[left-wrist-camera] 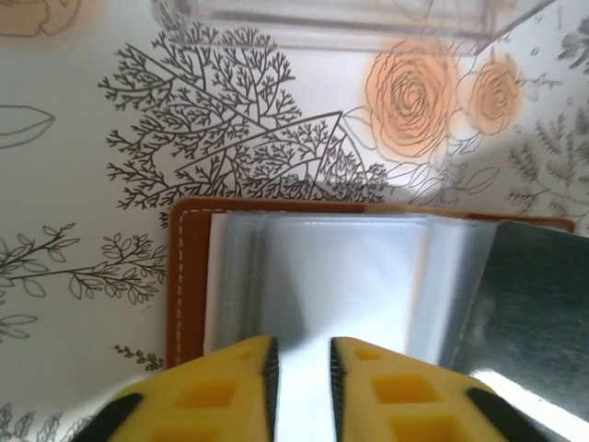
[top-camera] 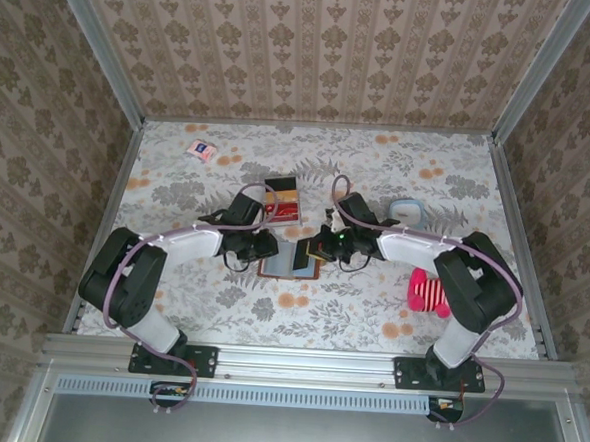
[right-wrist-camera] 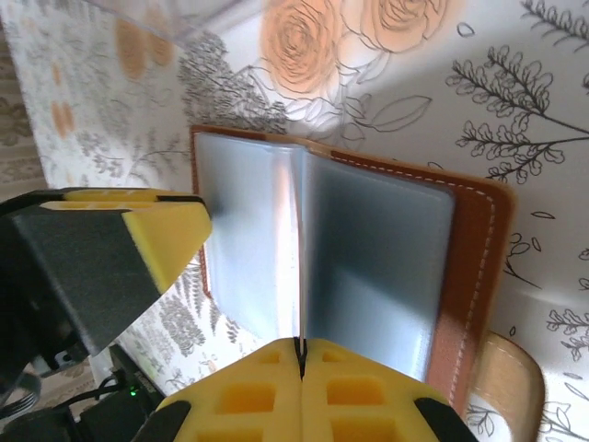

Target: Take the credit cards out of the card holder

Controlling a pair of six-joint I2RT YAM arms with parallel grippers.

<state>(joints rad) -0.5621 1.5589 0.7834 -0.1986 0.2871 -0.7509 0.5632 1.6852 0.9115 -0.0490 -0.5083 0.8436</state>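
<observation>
The card holder (top-camera: 290, 266) lies open on the flowered table, brown rim (left-wrist-camera: 184, 276) around a grey-blue inside (right-wrist-camera: 386, 267). A thin leaf (right-wrist-camera: 301, 249) stands on edge from its middle, and my right gripper (right-wrist-camera: 300, 345) is shut on the leaf's near edge. In the left wrist view that leaf shows as a dark glossy sheet (left-wrist-camera: 534, 304); I cannot tell whether it is one of the credit cards or a sleeve. My left gripper (left-wrist-camera: 302, 354) hovers over the left sleeves (left-wrist-camera: 340, 276), slightly open, with nothing between its fingers. Both grippers (top-camera: 265, 247) (top-camera: 319, 246) meet at the holder.
A red-and-orange tray (top-camera: 283, 198) sits just behind the holder. A pink-and-white packet (top-camera: 201, 151) lies at the far left, a pale blue object (top-camera: 408, 210) behind the right arm, and a pink striped toy (top-camera: 429, 289) at the right. The left gripper's finger (right-wrist-camera: 138, 230) stands close to the leaf.
</observation>
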